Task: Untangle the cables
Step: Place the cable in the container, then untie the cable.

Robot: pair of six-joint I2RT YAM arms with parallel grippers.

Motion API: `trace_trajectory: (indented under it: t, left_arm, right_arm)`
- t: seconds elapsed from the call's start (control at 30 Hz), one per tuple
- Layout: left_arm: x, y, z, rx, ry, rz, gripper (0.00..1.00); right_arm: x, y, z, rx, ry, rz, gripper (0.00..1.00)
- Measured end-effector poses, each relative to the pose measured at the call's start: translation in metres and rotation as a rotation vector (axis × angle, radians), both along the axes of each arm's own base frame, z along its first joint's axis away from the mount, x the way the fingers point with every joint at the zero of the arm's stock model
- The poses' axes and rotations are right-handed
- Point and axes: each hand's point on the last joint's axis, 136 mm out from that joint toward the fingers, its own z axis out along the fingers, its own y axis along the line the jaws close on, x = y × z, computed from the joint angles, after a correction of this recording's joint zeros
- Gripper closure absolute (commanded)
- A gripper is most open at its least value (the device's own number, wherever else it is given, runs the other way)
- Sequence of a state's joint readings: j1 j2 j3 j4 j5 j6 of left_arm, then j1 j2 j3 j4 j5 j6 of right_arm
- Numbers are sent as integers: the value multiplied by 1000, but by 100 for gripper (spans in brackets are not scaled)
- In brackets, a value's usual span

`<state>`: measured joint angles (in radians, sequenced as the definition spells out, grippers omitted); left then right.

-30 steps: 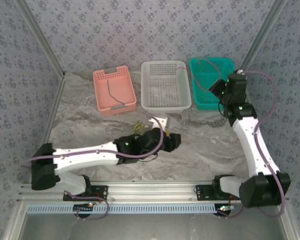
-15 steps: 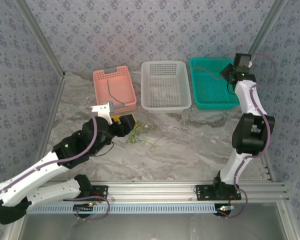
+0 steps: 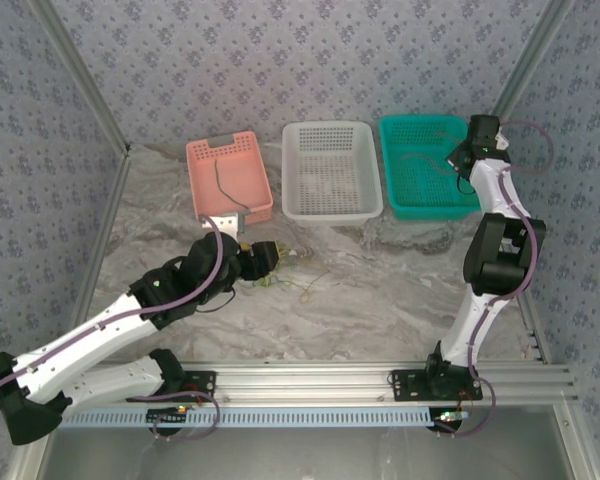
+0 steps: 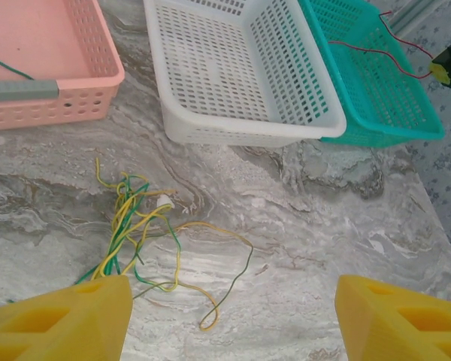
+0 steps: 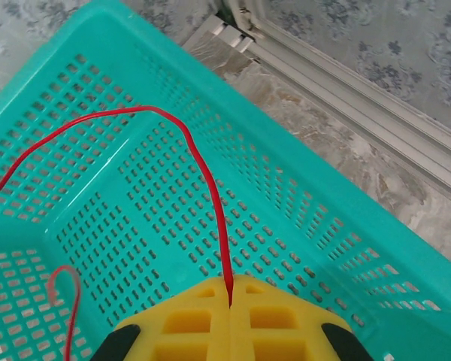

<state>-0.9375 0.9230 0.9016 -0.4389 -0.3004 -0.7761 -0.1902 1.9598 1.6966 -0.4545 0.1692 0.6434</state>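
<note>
Pinching red cable (image 5: 203, 162) over teal basket (image 5: 308, 226): right gripper (image 5: 231, 284) | left gripper (image 4: 233, 304) spread

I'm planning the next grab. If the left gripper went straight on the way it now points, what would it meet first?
Probably the cables: their trailing yellow-green loop lies on the table between the fingers of the open left gripper. Depth is unclear; it might touch bare table first.

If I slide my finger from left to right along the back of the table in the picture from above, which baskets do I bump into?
Pink basket → white basket → teal basket.
</note>
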Motion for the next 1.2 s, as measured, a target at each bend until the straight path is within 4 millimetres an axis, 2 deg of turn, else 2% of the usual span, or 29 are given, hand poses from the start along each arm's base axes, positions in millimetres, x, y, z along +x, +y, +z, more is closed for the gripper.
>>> trace_trajectory:
  t: [0.03, 0.13, 0.2, 0.3, 0.37, 0.4, 0.47, 0.53, 0.6, 0.67, 0.7, 0.77, 0.83, 0.87, 0.93, 1.03, 1.2]
  left_arm:
    - [0, -1, 0, -3, 0, -2, 29]
    - [-1, -4, 0, -14, 4, -14, 29]
    - [-1, -5, -2, -12, 9, -17, 29]
    - [-1, -5, -7, -6, 30, -10, 29]
    - [0, -3, -14, 6, 55, 8, 30]
    - [0, 0, -19, 16, 73, 20, 31]
    - [1, 6, -30, 40, 115, 54, 32]
    - [3, 15, -43, 66, 166, 99, 33]
    - [6, 26, -53, 74, 208, 144, 33]
    - [8, 37, -67, 79, 249, 183, 34]
    - [8, 42, -76, 83, 274, 199, 34]
    - [7, 53, -98, 97, 327, 227, 33]
    - [1, 62, -120, 118, 379, 242, 32]
    - [-1, 64, -129, 121, 400, 242, 32]
    - [-2, 65, -146, 107, 441, 234, 32]
    - [2, 61, -166, 95, 487, 223, 33]
    - [18, 43, -184, 108, 507, 162, 35]
  right_arm:
    - [-1, -1, -2, 12, 3, -14, 100]
    - [-5, -2, -9, 45, 17, -47, 65]
    - [-8, -1, -14, 53, 33, -49, 53]
    - [-24, 8, -20, 46, 60, -47, 47]
    - [-41, 19, -16, 31, 73, -38, 47]
    - [-49, 25, -9, 21, 67, -30, 50]
    - [-67, 44, 15, -8, 28, 2, 55]
    - [-89, 73, 48, -39, -46, 67, 56]
    - [-112, 116, 76, -57, -133, 171, 57]
    - [-139, 177, 88, -51, -204, 330, 57]
    - [-155, 211, 84, -41, -214, 429, 55]
    - [-188, 272, 61, -15, -185, 602, 48]
    - [-226, 322, 17, 14, -89, 739, 40]
    - [-240, 336, -4, 20, -43, 779, 38]
    - [-272, 357, -49, 36, 65, 833, 34]
    - [-296, 371, -89, 75, 155, 828, 33]
    - [-291, 393, -108, 162, 153, 765, 37]
